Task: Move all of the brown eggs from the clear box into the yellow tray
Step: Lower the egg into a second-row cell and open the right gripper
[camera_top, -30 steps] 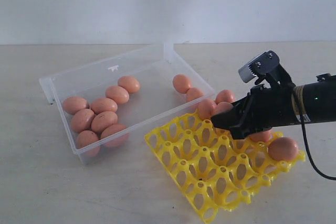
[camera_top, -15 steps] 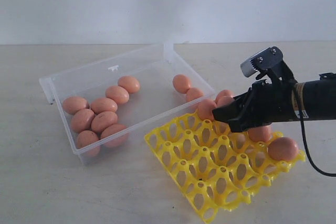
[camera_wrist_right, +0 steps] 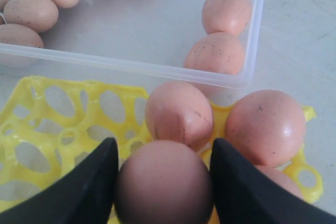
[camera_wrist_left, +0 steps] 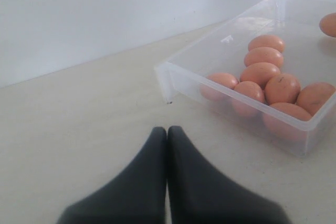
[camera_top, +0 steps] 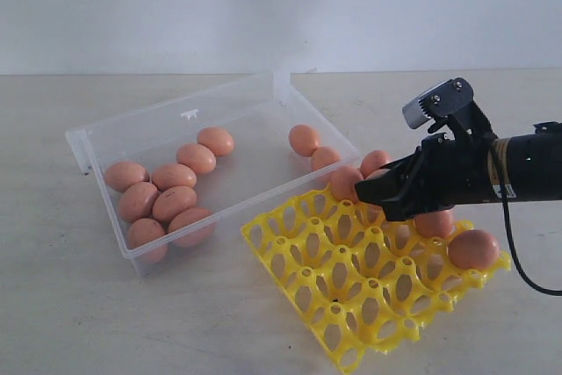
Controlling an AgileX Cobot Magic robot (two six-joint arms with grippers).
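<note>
Pale table [camera_top: 132, 322], white wall [camera_top: 263, 6] behind. Nearest is the yellow tray [camera_top: 351, 305]: front cups empty, a few brown eggs [camera_top: 474, 249] along its far and right edges. Right gripper [camera_wrist_right: 163, 145] is low over the tray's far side, fingers clamped either side of one brown egg [camera_wrist_right: 163, 187]. Just beyond is the clear box [camera_top: 176, 116], with eight eggs [camera_top: 173, 202] clustered at its left end and two eggs [camera_top: 305, 139] in the right corner. Left gripper [camera_wrist_left: 167, 132] hangs over the table near the box, jaws pressed together, empty.
</note>
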